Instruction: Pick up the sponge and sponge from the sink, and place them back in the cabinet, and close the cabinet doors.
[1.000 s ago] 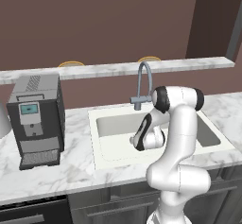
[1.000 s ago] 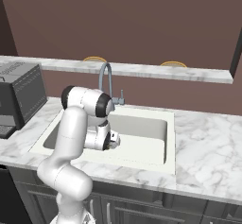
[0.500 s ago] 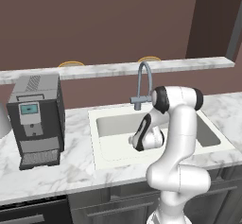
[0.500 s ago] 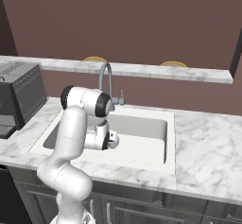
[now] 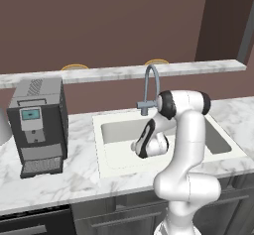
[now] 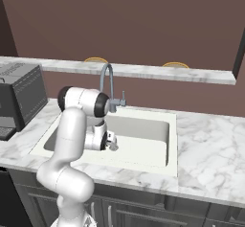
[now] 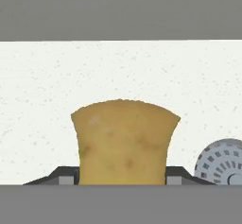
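Low inside the white sink (image 5: 100, 141) (image 6: 172, 142), my gripper (image 5: 135, 148) (image 6: 114, 146) points at the basin floor. In the hand view a golden-tan sponge (image 7: 124, 140) stands between the two dark fingertips (image 7: 62, 175), pinched narrower at its lower end. The gripper (image 7: 123, 180) is shut on it. Behind the sponge lies the speckled white sink floor (image 7: 118, 72). The cabinet and its doors are in view below the counter.
A grey gooseneck faucet (image 5: 149, 88) (image 6: 108, 83) rises just behind the arm at the sink's back edge. The round metal drain (image 7: 222, 164) lies close beside the sponge. A dark coffee machine (image 5: 38, 122) (image 6: 18, 99) stands on the marble counter left of the sink.
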Motion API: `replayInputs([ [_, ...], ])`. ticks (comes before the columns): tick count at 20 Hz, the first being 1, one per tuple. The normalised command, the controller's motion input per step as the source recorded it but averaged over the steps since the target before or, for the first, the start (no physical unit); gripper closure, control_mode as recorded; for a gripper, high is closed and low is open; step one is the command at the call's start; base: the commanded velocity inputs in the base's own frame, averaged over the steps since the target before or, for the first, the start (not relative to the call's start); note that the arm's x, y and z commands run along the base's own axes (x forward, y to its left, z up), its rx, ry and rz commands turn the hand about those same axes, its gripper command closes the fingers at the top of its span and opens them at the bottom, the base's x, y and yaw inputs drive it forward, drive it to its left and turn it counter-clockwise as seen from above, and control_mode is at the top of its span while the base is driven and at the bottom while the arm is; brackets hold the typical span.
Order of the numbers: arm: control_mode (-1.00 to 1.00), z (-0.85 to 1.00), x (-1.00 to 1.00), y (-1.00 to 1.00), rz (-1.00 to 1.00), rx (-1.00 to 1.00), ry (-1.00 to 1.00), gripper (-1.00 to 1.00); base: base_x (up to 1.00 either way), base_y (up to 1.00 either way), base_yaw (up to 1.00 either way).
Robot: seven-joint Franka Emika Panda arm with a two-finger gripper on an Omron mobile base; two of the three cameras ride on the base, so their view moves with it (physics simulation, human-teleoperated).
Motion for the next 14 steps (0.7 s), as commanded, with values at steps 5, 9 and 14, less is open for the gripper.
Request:
replayInputs([
  [5,-1.00,0.11,0.00,0.17,-0.01,0.00,0.00,1.00,0.00,0.00,0.00],
  [9,-1.00,0.09,-0.09,0.07,-0.01,0.00,0.00,1.00,0.00,0.00,0.00],
  [14,-1.00,0.21,-0.24,0.00,-0.06,0.00,0.00,1.00,0.00,0.00,0.00],
])
